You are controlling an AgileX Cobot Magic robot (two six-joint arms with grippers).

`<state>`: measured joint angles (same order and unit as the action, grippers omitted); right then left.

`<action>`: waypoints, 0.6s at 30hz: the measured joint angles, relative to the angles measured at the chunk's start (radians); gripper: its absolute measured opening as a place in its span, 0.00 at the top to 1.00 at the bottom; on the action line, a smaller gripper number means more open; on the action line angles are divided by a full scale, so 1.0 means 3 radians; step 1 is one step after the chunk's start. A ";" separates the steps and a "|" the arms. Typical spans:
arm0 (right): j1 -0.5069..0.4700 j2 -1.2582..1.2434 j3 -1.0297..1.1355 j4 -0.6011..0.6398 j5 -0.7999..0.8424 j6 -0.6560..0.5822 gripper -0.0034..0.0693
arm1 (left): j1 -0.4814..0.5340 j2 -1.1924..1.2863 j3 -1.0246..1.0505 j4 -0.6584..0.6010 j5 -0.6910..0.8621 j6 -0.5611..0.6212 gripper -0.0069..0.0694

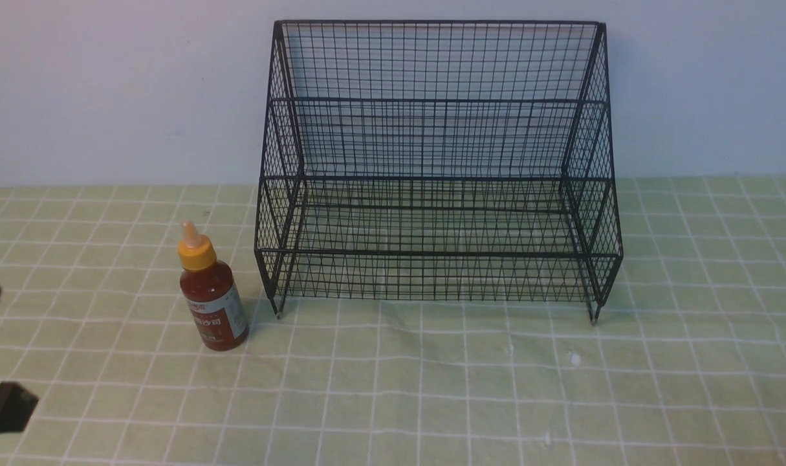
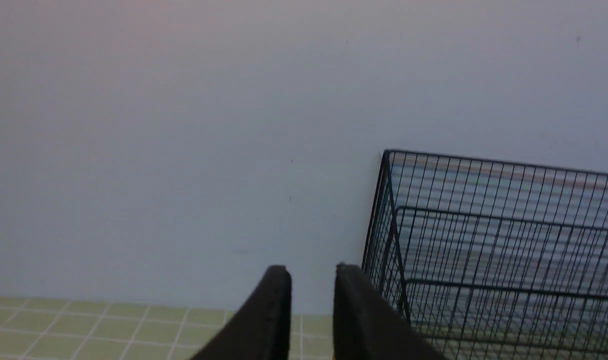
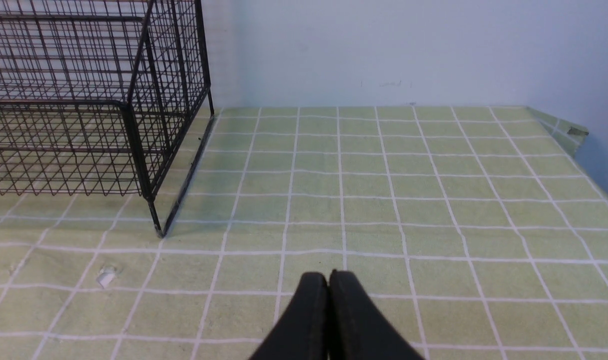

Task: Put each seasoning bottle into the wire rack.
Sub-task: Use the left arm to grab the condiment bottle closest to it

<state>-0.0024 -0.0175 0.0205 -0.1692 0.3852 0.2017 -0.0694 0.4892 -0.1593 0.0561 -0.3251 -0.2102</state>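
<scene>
The wire rack (image 1: pixel 435 175) stands on the checked cloth (image 1: pixel 431 388). The bottle (image 1: pixel 211 298) stands upright beside its left front foot, nozzle up, label print too blurred to read. The left claw (image 2: pixel 311 272) is slightly parted, gripping nothing; the right claw (image 3: pixel 329 276) is clenched.

Table (image 1: pixel 690 388): pale green top w/ white grid lines, a few low creases toward the front. Wire rack (image 1: pixel 435 168) stands on its short feet at approx 12 o'clock on the top, back against the far edge. Seasoning bottle (image 1: pixel 213 301) stands cap-up at 8 o'clock from rack centre, just beside the rack's front-left foot, not touching. Small white fleck (image 1: pixel 574 358) lies at 5 o'clock from rack centre.
</scene>
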 joint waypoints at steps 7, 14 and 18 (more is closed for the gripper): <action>0.0000 0.0000 0.0000 0.0000 0.0000 0.0000 0.98 | 0.0000 0.1326 -0.0484 0.0933 -0.0361 -0.0682 0.31; 0.0000 0.0000 0.0000 0.0000 0.0000 0.0000 0.98 | 0.0000 0.2302 -0.0866 0.1346 -0.0662 -0.0788 0.19; 0.0000 0.0000 0.0000 0.0000 0.0000 0.0000 0.98 | 0.0000 0.2803 -0.1096 0.1346 -0.0714 -0.0692 0.18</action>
<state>-0.0024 -0.0175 0.0205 -0.1692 0.3852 0.2017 -0.0694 1.3302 -0.4882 0.4598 -0.5394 -0.4177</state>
